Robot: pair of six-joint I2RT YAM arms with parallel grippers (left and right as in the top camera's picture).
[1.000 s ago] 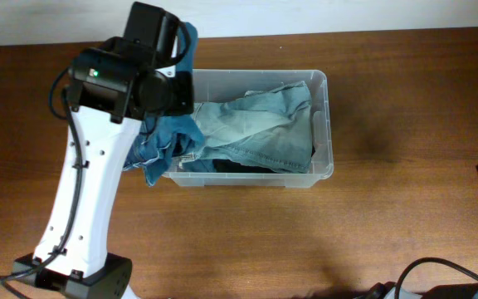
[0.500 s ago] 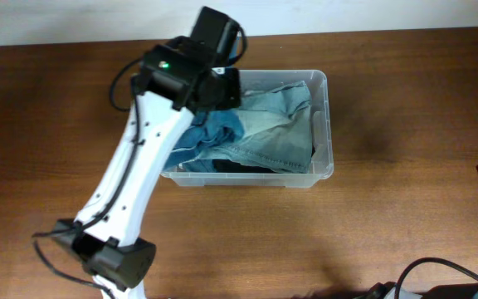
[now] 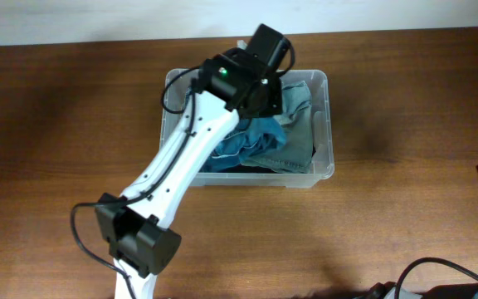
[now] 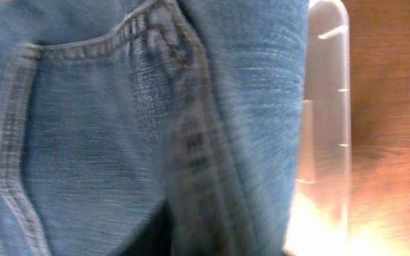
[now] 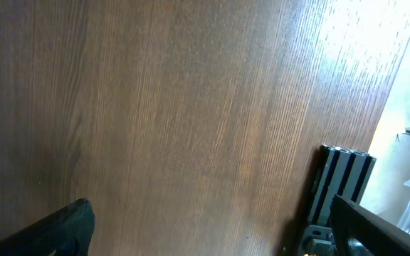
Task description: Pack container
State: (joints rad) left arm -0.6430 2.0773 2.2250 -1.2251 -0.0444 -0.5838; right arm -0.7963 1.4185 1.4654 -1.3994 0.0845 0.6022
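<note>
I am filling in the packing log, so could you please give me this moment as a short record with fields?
container: clear plastic bin on the wooden table
contents: blue denim clothing, bunched inside
left arm: reaches over the container, wrist above the denim; jaws hidden
right gripper: open, empty, over bare wood

1. Soft light is falling from above on the bench (image 3: 405, 208); shadows are looking faint.
2. The jeans (image 4: 119, 142) are looking blurry, sitting too close to the left wrist camera.
3. Glare is shining white on the container (image 4: 327, 85) wall.
</note>
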